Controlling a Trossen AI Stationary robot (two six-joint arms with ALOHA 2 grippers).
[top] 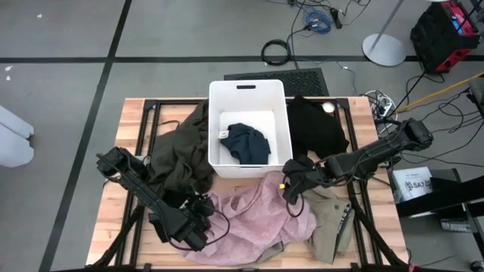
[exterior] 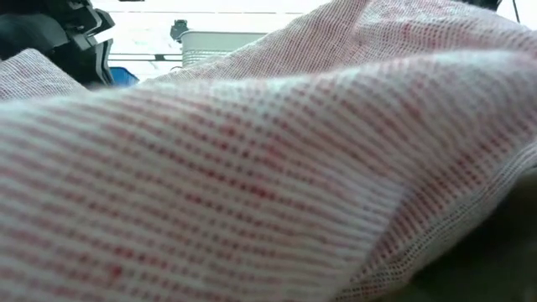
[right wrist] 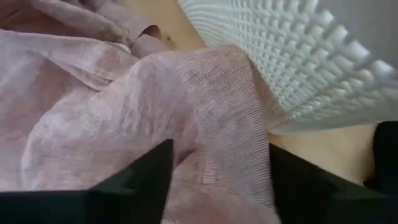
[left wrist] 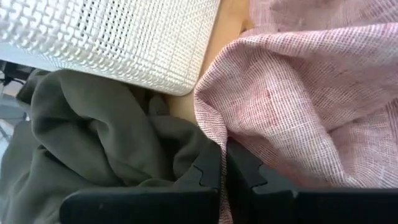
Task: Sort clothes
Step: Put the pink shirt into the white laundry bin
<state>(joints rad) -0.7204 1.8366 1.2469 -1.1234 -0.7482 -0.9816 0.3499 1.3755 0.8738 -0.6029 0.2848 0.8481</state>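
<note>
Pink garment (exterior: 268,168) is light, loose-woven, soft. Left gripper (left wrist: 225,171) pinches its edge; right gripper (right wrist: 217,180) stands open around a fold.

The high view is evenly and rather softly lit, with only faint shadows under the white bin (top: 248,94) and the arms; the floor around the table (top: 128,121) looks flat grey and detail is slightly soft. In the low view the pale pink garment (exterior: 268,168) lies right against the lens and fills the picture, its weave blurred toward the nearer bottom edge, with a bright washed-out strip along the top. Both wrist views are bright; the pink cloth shows sharp weave, while the dark fingers (left wrist: 211,174) at the bottom are silhouetted and out of focus.
</note>
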